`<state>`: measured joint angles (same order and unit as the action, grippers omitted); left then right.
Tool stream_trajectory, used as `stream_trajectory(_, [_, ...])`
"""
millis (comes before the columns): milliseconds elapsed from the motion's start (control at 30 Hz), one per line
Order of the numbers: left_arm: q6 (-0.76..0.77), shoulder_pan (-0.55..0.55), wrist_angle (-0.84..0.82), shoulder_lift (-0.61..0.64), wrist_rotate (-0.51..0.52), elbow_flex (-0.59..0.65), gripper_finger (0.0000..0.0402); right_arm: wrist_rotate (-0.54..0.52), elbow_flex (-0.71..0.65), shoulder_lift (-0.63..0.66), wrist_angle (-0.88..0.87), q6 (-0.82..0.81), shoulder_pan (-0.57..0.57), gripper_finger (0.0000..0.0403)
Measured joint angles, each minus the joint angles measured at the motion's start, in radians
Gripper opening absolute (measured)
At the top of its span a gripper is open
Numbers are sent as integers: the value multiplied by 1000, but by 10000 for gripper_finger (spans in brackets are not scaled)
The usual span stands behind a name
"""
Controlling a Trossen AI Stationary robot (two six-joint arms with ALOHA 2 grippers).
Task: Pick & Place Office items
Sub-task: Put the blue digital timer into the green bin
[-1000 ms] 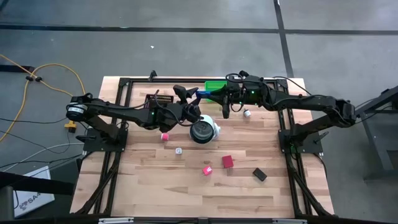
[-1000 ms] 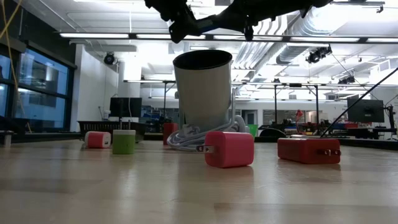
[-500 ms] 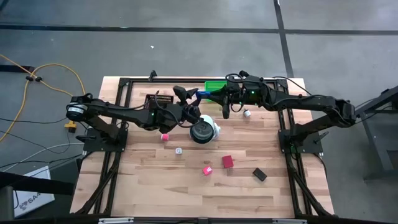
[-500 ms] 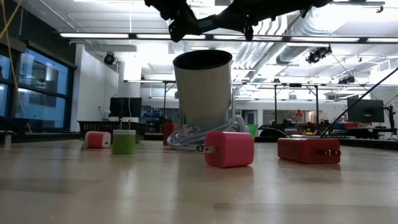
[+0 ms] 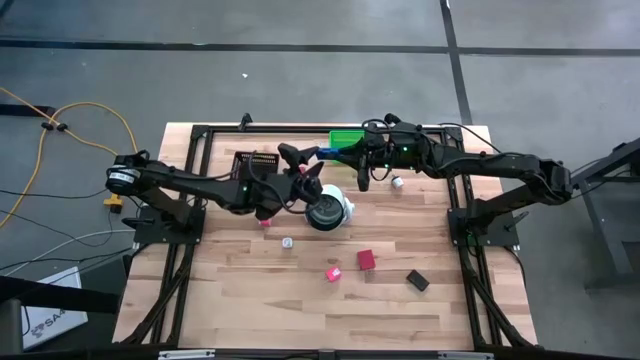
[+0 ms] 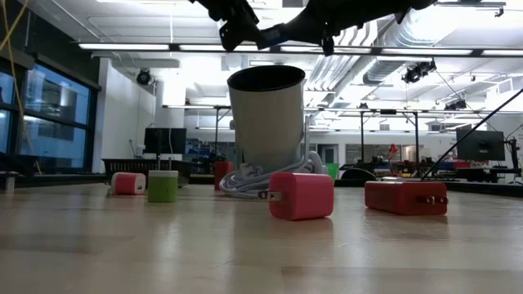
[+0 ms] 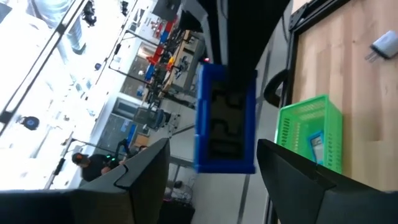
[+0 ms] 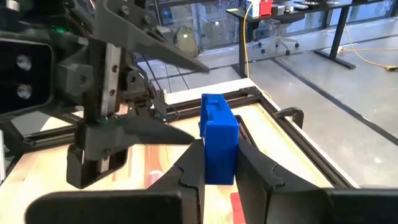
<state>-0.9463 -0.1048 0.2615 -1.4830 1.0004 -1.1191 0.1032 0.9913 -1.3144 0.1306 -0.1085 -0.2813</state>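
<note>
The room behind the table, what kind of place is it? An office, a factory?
Probably a robotics lab or open workshop. Beyond the wooden table are rows of ceiling strip lights, exposed ducting, and workbenches with monitors. An office chair stands on bare concrete floor.

Overhead and table-level cameras share the table (image 5: 250, 300); 2 wrist cameras look close.
</note>
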Motion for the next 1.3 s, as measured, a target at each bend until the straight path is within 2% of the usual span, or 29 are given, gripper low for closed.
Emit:
stream_trajectory(233, [-44, -36, 43, 0, 81, 0, 233, -18, 0, 0, -7, 1, 0, 52])
stream_trajectory(433, [81, -98, 41, 1, 193, 0, 232, -26, 0, 0, -28, 3, -22, 52])
stream_trajectory(667, [118, -181, 36, 38, 300, 0, 228, -23, 0, 0, -56, 0, -73, 52])
stream_trajectory(800, [240, -235, -61, 84, 326, 0, 228, -23, 0, 0, -101, 0, -110, 52])
stream_trajectory(933, [513, -279, -327, 155, 261, 0, 227, -23, 0, 0, -124, 0, -140, 52])
stream_trajectory(1100, [934, -284, -700, 255, 12, 0, 227, -23, 0, 0, -129, 1, -182, 52])
stream_trajectory(1200, [1077, -271, -843, 277, -31, 0, 227, -23, 0, 0, -143, 0, -210, 52])
stream_trajectory(1300, [1138, -271, -912, 278, -34, 0, 227, -22, 0, -2, -177, -1, -237, 52])
